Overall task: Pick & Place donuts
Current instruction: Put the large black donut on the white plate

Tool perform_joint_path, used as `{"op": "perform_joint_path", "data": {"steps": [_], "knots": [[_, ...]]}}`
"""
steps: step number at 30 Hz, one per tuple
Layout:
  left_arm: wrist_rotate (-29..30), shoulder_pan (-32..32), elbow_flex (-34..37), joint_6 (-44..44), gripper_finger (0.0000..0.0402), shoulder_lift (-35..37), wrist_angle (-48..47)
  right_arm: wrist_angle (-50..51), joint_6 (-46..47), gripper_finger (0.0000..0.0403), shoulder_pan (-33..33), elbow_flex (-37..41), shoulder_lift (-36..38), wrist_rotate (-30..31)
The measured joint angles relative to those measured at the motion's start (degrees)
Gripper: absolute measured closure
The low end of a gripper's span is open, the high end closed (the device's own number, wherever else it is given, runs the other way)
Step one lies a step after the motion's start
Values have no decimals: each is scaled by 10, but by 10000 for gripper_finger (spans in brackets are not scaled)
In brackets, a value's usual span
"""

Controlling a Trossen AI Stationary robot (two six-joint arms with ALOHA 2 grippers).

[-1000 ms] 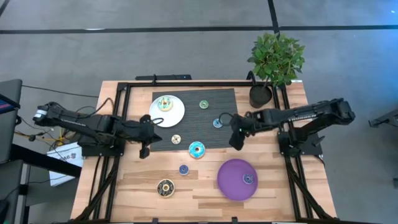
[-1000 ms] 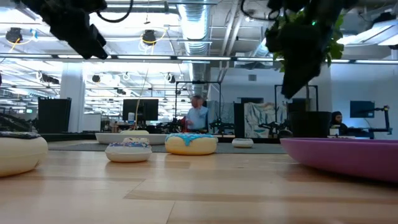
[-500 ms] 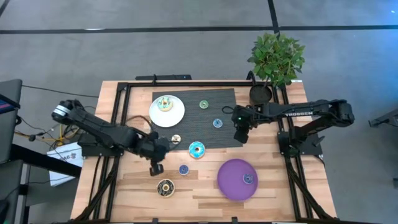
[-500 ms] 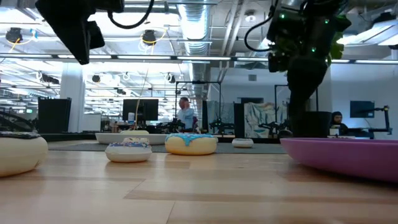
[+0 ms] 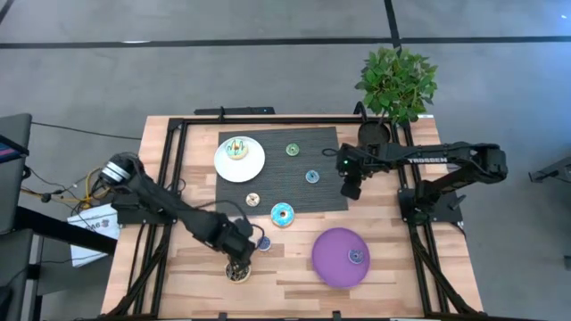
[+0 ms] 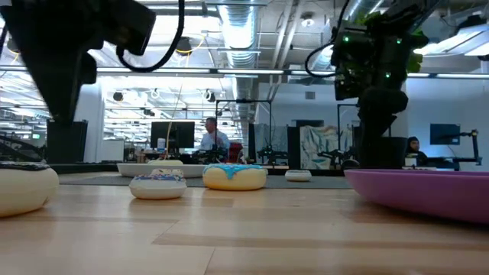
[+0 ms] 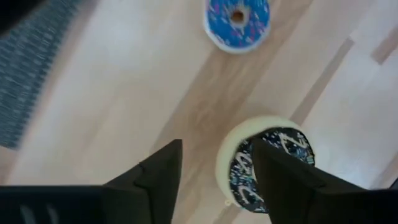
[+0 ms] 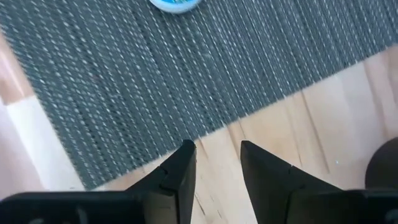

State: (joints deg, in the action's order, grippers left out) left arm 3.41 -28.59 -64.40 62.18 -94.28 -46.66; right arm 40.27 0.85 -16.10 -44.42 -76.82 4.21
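Even, diffuse overhead light is falling on the wooden table in the high view, leaving only soft, short shadows under the 2 arms and no strong glare. In the low view, ceiling lamps are shining brightly in the room behind, so both arms are showing as dark silhouettes, while the near tabletop is lying out of focus. The left wrist view is looking soft, with the blue donut and the dark-iced donut slightly blurred, and the right wrist view is rendering the woven grey mat fairly sharply.
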Motion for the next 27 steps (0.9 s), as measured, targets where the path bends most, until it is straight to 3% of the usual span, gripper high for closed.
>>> {"op": "perform_joint_path", "data": {"steps": [11,20,27], "knots": [[16,-43,-36,5,211,-53,0,-3,-9,285,-10,9,0,-2],[30,-75,-36,-103,214,-73,-3,-7,-9,285,-10,9,0,-2],[20,-77,-36,-135,214,-83,9,-8,-9,285,-10,9,0,-2]]}}
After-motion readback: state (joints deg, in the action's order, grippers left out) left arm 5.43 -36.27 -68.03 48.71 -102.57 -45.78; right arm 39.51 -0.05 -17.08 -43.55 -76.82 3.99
